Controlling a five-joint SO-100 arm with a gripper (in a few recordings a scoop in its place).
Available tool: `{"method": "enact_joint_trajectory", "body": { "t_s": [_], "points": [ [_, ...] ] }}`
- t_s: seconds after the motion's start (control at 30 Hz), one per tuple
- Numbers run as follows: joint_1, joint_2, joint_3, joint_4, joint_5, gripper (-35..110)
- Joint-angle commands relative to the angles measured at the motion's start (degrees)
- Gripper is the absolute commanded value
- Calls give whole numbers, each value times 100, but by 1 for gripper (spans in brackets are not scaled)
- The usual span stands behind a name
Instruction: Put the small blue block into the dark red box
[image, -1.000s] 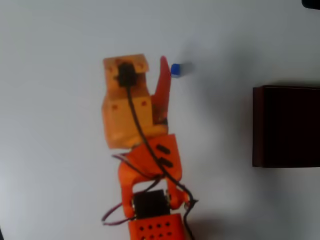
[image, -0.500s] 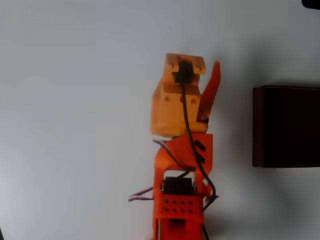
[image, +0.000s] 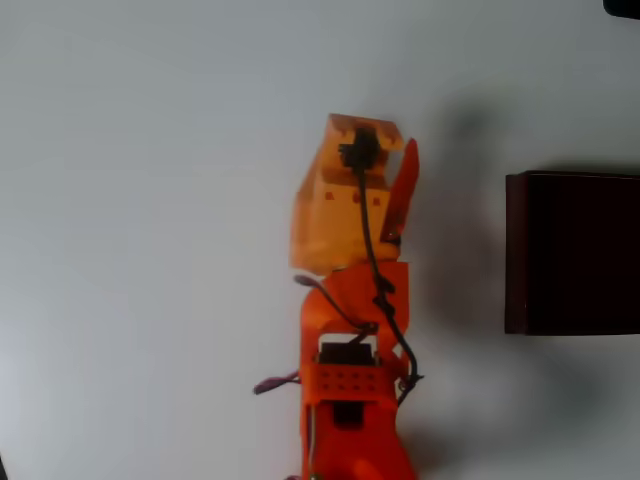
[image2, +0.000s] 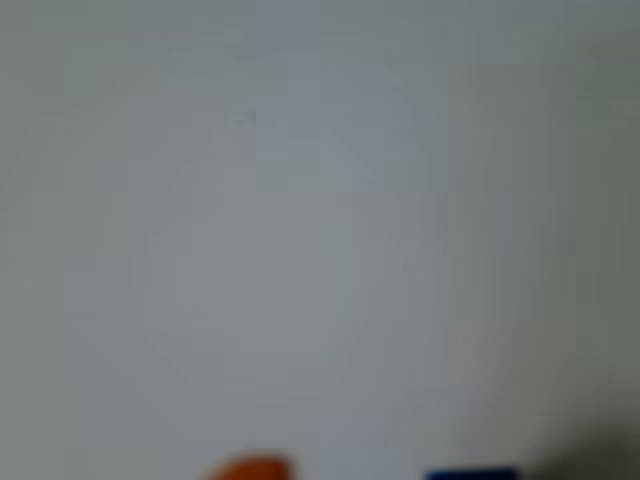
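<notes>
My orange gripper (image: 392, 148) hangs over the white table, left of the dark red box (image: 572, 252), with its red moving finger (image: 403, 190) angled slightly off the body. In the overhead view the arm hides the small blue block. The blurred wrist view catches the small blue block (image2: 470, 474) at the bottom edge. An orange fingertip (image2: 250, 468) shows to its left, with a gap of bare table between them. The jaws stand partly open around the block and do not visibly touch it.
The white table (image: 150, 200) stretches bare to the left of and behind the arm. The box is cut off by the right picture edge. A dark object (image: 622, 6) sits in the top right corner.
The arm swung right from beside the block to over it, covering the block in the overhead view. Since half a second ago the jaws have stayed partly open.
</notes>
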Motion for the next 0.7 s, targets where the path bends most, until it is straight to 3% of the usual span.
{"method": "enact_joint_trajectory", "body": {
  "t_s": [0.0, 0.67],
  "points": [
    [-88, 44, -176, -264, 211, 34],
    [-97, -1696, -132, -2153, 299, 33]
  ]
}}
